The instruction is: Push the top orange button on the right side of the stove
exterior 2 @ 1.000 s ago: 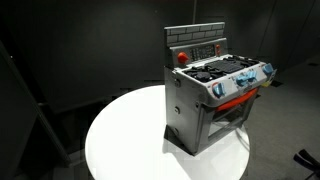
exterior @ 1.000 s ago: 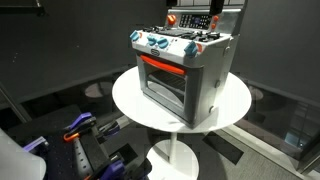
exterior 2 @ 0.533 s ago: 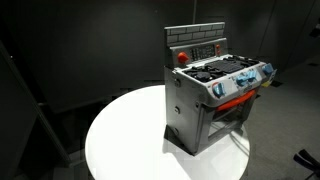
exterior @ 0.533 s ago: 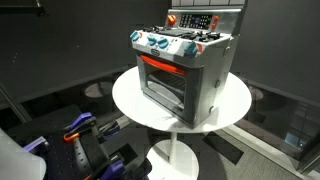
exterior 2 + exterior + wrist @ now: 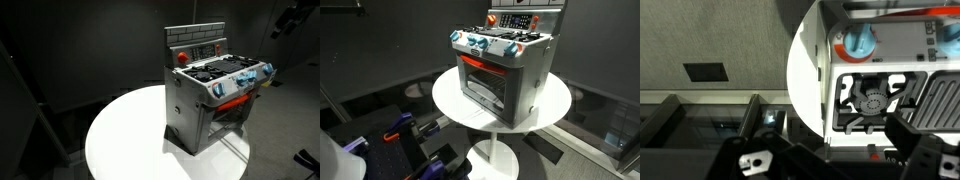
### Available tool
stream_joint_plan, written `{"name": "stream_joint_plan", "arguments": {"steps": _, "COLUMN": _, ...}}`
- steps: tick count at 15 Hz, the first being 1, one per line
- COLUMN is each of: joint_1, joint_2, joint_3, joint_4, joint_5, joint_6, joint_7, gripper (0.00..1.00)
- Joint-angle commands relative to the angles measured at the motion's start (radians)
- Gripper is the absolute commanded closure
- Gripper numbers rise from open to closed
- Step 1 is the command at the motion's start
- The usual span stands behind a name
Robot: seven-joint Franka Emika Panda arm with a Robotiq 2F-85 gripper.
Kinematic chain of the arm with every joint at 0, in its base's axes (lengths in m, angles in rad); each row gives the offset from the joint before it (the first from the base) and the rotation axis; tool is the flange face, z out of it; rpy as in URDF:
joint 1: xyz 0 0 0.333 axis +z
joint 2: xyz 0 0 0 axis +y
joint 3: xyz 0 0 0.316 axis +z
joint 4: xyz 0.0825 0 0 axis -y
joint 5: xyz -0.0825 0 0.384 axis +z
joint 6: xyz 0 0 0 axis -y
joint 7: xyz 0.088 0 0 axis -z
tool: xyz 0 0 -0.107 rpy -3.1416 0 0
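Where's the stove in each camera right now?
Exterior view: the stove stands at centre on the round white table.
Exterior view: the stove is right of centre, on the table's right side.
Wrist view: upper right, seen from above.
Shared landmark: the table.

The stove [image 5: 507,70] stands on the table [image 5: 446,96]; knobs [image 5: 480,43] line its front, burners [image 5: 224,68] lie before the back panel [image 5: 525,18].

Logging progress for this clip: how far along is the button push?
Done: nothing; the open claw touches no part of the grey-silver toy stove. In hand: it hovers over the black burner. Left: reaching and pressing the orange button, which I cannot single out here.
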Motion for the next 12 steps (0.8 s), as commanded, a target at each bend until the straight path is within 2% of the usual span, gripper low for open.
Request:
{"name": "stream_joint_plan", "arguments": {"steps": 1, "joint_1": 0.003, "joint_2": 0.136, "joint_3": 0.038, "joint_4": 0.122, "joint_5": -0.024, "joint_6": 0.034, "joint_7": 0.074, "gripper": 0.0}}
{"name": "stream_joint_plan", "arguments": {"steps": 7, "joint_1": 0.005, "joint_2": 0.286, "joint_3": 0.066, "joint_4": 0.258, "joint_5": -0.06, "joint_6": 0.038, "joint_7": 0.152, "gripper": 0.0}}
{"name": "stream_joint_plan", "arguments": {"steps": 8, "joint_1": 0.006, "joint_2": 0.292, "joint_3": 0.065, "joint_4": 0.263, "joint_5": -0.064, "joint_6": 0.04, "joint_7": 0.149, "gripper": 0.0}}
{"name": "stream_joint_plan", "arguments": {"steps": 9, "joint_1": 0.008, "joint_2": 0.262, "joint_3": 0.062, "joint_4": 0.214, "joint_5": -0.031, "joint_6": 0.052, "joint_7": 0.113, "gripper": 0.0}}
{"name": "stream_joint_plan", "arguments": {"steps": 12, "joint_1": 0.007, "joint_2": 0.285, "joint_3": 0.062, "joint_4": 0.238, "joint_5": -0.037, "joint_6": 0.052, "joint_7": 0.118, "gripper": 0.0}}
